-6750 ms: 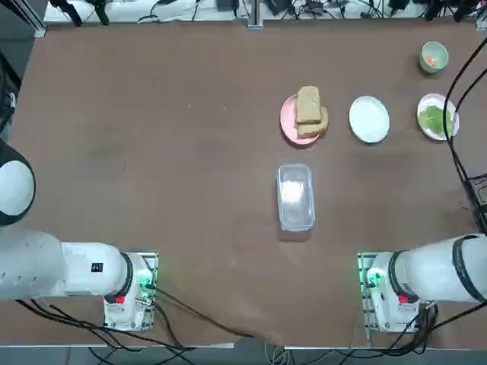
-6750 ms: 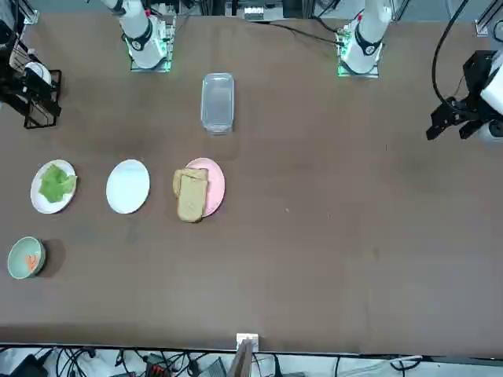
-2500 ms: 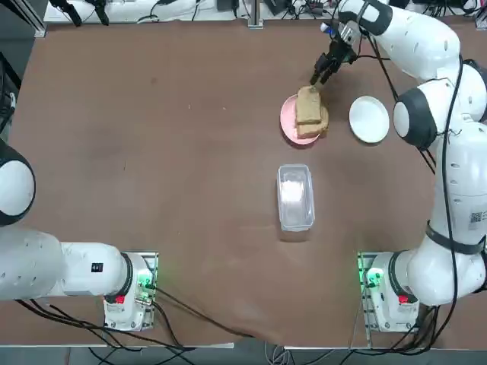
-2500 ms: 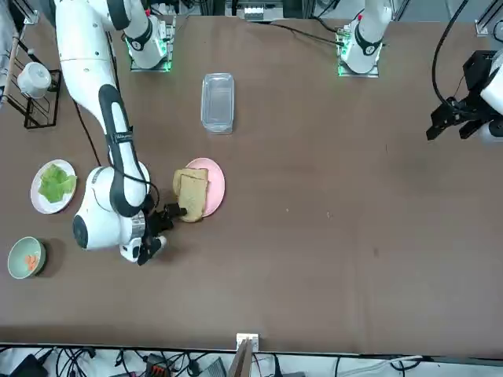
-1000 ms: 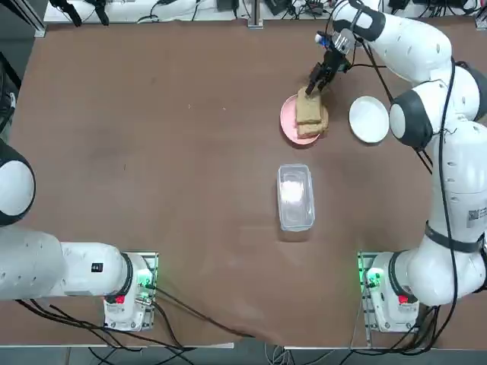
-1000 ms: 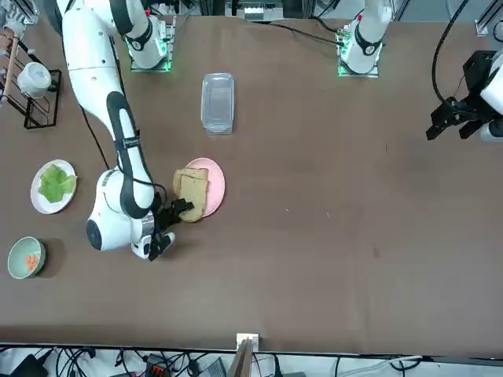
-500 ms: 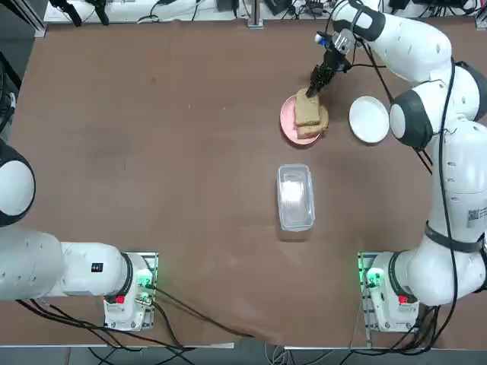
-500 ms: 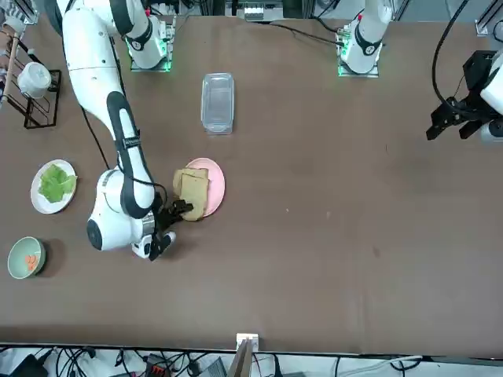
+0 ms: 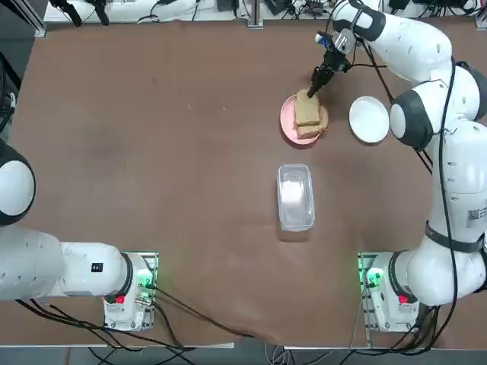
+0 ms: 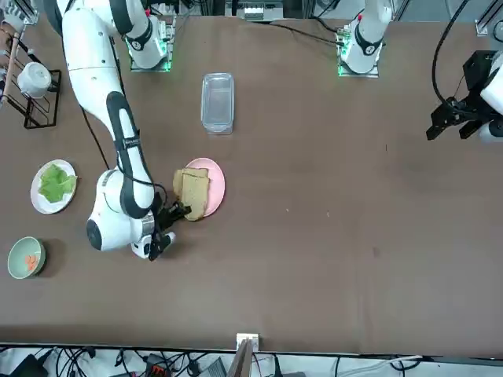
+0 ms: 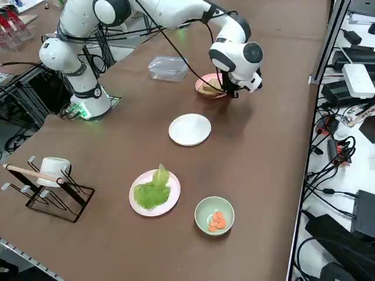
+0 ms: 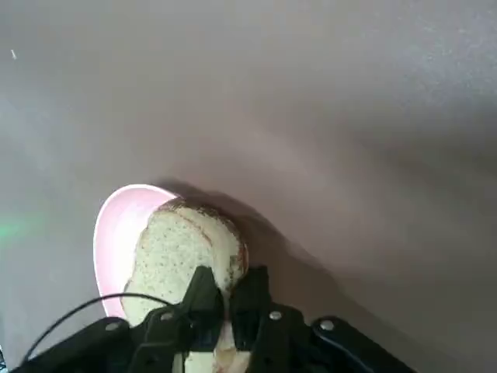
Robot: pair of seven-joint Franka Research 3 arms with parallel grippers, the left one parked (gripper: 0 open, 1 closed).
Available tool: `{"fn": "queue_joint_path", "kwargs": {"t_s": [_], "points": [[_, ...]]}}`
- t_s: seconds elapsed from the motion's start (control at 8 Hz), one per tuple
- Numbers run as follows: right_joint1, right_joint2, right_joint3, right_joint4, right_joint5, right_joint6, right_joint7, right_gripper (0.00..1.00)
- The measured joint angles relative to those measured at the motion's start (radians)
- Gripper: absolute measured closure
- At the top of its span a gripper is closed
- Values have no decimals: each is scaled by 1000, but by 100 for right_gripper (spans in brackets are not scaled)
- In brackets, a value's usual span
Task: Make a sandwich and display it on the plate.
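Two tan bread slices (image 9: 307, 114) lie stacked on a pink plate (image 9: 287, 122). My right gripper (image 9: 313, 86) is down at the far edge of the stack. In the wrist view the gripper (image 12: 225, 284) is shut on the rim of the top bread slice (image 12: 182, 245), with its fingers pinched close. The plain white plate (image 9: 369, 119) sits bare just right of the pink one. Green leaves (image 11: 151, 190) lie on a pale plate, and orange pieces (image 11: 217, 220) lie in a green bowl. In the front view my arm hides the white plate.
A clear lidded container (image 9: 295, 196) lies near the table's middle, between the pink plate and my base. A wire rack with a white mug (image 11: 51, 175) stands on the right-hand side. Cables (image 11: 328, 146) hang past the far table edge.
Over the last second my right gripper's fingers closed from wide apart onto the edge of the top bread slice. The arm itself moved far down and sideways.
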Motion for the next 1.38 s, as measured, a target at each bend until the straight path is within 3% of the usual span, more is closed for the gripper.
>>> {"fn": "queue_joint_path", "kwargs": {"t_s": [0.5, 1.0, 1.12, 1.38], "points": [[-5, -13, -1, 20, 8, -1, 52, 92], [-11, -117, -8, 36, 9, -21, 230, 92], [-19, -145, -16, 37, 7, -35, 279, 92], [-31, -192, -72, 36, 5, -96, 331, 92]]}}
